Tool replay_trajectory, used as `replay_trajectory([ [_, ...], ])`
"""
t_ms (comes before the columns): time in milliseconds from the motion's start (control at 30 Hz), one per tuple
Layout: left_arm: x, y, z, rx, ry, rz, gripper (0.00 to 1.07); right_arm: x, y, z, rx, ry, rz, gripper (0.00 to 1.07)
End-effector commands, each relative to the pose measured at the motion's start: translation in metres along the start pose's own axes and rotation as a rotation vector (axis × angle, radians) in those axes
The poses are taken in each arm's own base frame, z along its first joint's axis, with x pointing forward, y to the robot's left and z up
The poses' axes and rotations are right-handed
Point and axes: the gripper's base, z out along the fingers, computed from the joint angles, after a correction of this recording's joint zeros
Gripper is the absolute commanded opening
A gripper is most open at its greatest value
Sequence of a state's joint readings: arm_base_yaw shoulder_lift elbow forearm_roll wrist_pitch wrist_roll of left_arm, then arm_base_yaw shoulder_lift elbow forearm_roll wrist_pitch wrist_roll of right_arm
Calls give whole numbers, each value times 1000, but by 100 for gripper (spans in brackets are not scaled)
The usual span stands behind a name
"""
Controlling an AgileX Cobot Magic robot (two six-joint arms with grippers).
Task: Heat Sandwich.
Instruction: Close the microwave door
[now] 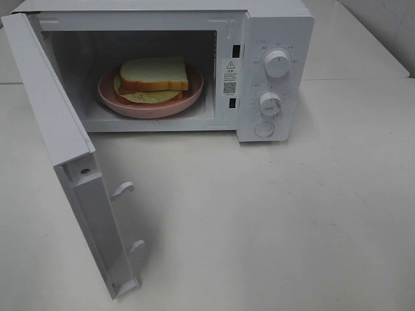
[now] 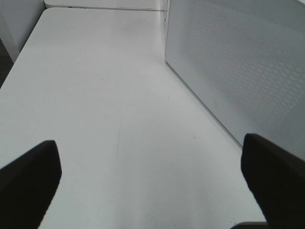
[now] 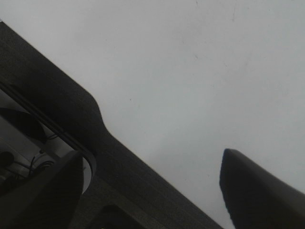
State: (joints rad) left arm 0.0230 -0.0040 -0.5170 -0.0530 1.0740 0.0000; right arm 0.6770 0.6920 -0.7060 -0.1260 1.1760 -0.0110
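The sandwich (image 1: 154, 75), white bread with tan crust and pale green lettuce sticking out below, lies on a round pink plate (image 1: 150, 107) inside the white microwave (image 1: 275, 26). The microwave door (image 1: 58, 139) is swung wide open towards the front left. Neither arm shows in the exterior high view. In the left wrist view my left gripper (image 2: 150, 183) is open, its dark fingertips (image 2: 29, 179) far apart over bare table beside the door's perforated face (image 2: 238, 62). In the right wrist view my right gripper (image 3: 150, 162) is open with nothing between its fingers.
The microwave's panel has two round knobs (image 1: 277, 63) (image 1: 270, 103) and a button (image 1: 264, 129) below them. The white table (image 1: 272, 220) stretches in front and to the right. A dark band (image 3: 71, 114) crosses the right wrist view under the gripper.
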Motion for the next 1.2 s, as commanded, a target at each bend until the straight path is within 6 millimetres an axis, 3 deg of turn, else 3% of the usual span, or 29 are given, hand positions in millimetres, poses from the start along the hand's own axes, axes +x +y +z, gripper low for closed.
replay_trajectory([
  [33, 1, 0, -3, 0, -27, 0, 98, 11, 0, -7, -2, -17, 32, 76],
  [433, 1, 0, -3, 0, -27, 0, 98, 50, -7, -38, 87, -265, 250, 76],
  [800, 1, 0, -3, 0, -27, 0, 98, 96, 4, -24, 243, -360, 467, 76],
  [1200, 1, 0, -3, 0, -27, 0, 98, 105, 14, -25, 377, -544, 554, 76],
])
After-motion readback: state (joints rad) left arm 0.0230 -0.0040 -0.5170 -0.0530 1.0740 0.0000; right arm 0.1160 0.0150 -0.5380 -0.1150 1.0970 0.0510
